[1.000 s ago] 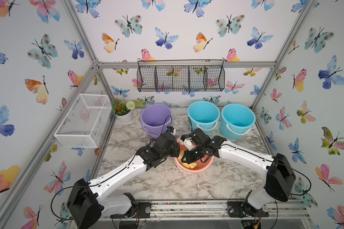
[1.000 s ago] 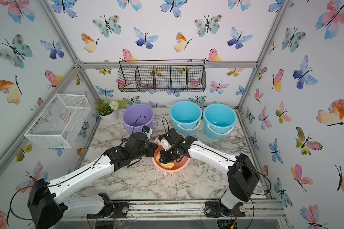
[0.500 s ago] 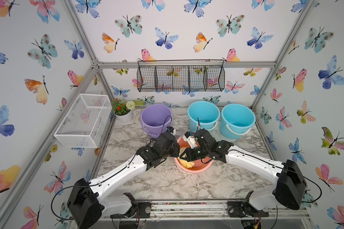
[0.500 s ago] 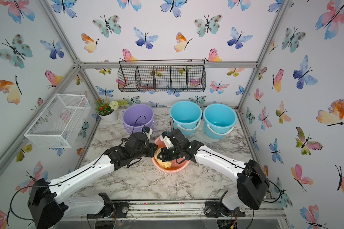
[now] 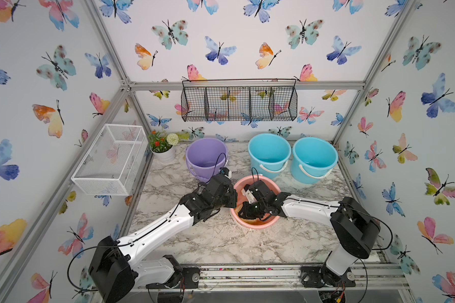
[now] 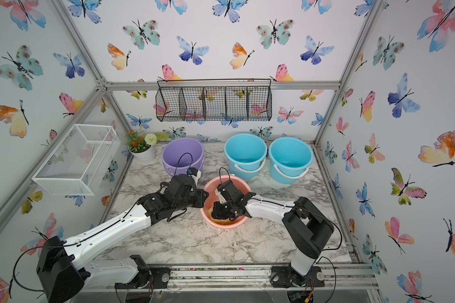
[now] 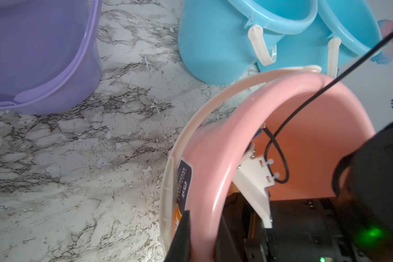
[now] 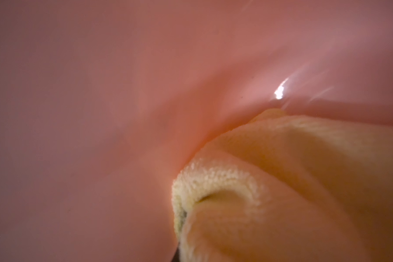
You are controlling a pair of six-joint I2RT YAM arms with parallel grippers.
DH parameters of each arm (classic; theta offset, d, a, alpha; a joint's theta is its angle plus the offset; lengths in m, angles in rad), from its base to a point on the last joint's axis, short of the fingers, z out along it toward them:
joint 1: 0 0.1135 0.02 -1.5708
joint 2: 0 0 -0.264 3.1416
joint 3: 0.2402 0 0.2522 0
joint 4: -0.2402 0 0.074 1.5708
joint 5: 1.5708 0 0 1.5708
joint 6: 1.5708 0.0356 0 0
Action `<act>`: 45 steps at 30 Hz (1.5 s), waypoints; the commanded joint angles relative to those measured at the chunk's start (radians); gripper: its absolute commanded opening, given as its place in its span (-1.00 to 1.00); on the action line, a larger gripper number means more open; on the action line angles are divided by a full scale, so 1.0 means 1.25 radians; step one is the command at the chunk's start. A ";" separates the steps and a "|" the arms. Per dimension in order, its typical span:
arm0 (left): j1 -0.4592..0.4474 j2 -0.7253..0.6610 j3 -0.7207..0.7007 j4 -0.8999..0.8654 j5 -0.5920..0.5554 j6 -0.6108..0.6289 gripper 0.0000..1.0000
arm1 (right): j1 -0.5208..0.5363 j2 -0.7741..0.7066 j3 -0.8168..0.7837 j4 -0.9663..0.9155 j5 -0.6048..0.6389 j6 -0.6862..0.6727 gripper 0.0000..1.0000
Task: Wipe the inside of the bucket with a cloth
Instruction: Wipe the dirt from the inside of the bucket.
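While the left jaws clamp the left rim of the pink bucket (image 5: 258, 225) on the tabletop (image 5: 234, 244), the right jaws, closed inside it, grip the cloth (image 8: 293, 181), bunched shapeless against the near-left wall.

- Both top views: high behind my arms, looking down over the same whole table (image 5: 221, 244).
- Left wrist: close beside the pink bucket (image 7: 213, 158).
- Right wrist: inside it, nearly touching the cloth (image 8: 304, 181).
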 commanded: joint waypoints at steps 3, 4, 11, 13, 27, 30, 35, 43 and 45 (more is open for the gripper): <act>-0.001 -0.017 0.031 0.046 0.071 0.012 -1.00 | 0.007 0.108 0.098 -0.057 0.017 0.010 -0.97; -0.001 -0.020 0.031 0.045 0.071 0.012 -1.00 | 0.007 0.128 0.112 -0.069 0.029 0.012 -0.96; -0.003 -0.032 0.033 0.036 0.069 0.018 -1.00 | 0.006 0.223 0.172 -0.154 0.119 -0.010 -0.97; -0.002 -0.032 0.031 0.037 0.071 0.017 -1.00 | 0.007 0.225 0.173 -0.160 0.124 -0.019 -0.97; 0.020 -0.011 0.025 0.029 0.046 -0.027 -1.00 | 0.007 -0.024 0.089 0.005 -0.016 0.027 -0.97; 0.026 -0.006 0.028 0.026 0.048 -0.029 -1.00 | 0.007 -0.089 0.070 0.006 -0.001 0.038 -0.97; 0.030 -0.003 0.026 0.032 0.064 -0.029 -1.00 | 0.007 -0.194 0.045 0.030 0.052 0.039 -0.97; 0.029 -0.012 0.020 0.031 0.072 -0.028 -1.00 | 0.007 -0.225 0.047 0.075 0.117 0.007 -0.97; 0.030 -0.012 0.021 0.030 0.072 -0.027 -1.00 | 0.007 -0.214 0.048 0.072 0.119 -0.002 -0.97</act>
